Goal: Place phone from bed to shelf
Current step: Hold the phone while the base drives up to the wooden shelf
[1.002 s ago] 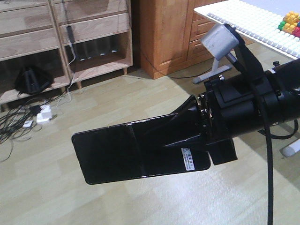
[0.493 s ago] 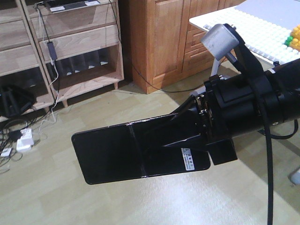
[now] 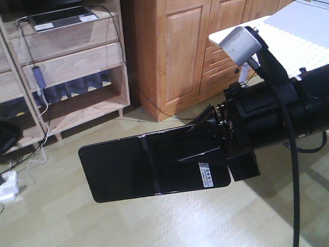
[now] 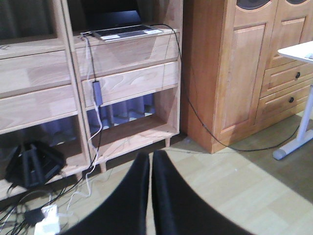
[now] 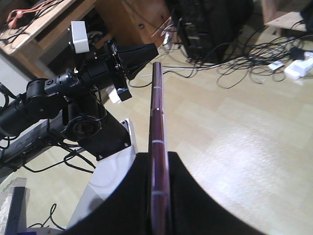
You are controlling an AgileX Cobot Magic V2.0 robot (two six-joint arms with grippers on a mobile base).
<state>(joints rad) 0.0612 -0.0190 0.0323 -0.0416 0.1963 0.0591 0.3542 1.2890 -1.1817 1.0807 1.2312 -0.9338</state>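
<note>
The phone [image 3: 128,167], flat glossy black with a crease and a white sticker, hangs level in the air over the floor. My right gripper [image 3: 198,146] is shut on its sticker end. In the right wrist view the phone's pinkish edge [image 5: 157,112] runs straight out between the two black fingers of the right gripper [image 5: 159,161]. My left gripper [image 4: 150,159] is shut with nothing in it and faces the shelf [image 4: 127,54]. The left gripper [image 5: 144,51] also shows in the right wrist view. The light-wood shelf [image 3: 77,56] stands at the upper left. The bed is out of view.
A grey laptop [image 4: 122,32] lies on a shelf tier with a cable hanging down. An orange-brown cabinet [image 3: 180,51] stands right of the shelf. A white table [image 3: 288,25] juts in at the right. Cables and a white power strip [image 4: 46,223] litter the floor.
In the front view the shelf and cabinet have grown larger and slid lower, so the robot has come closer to them. The phone stays held in the right gripper.
</note>
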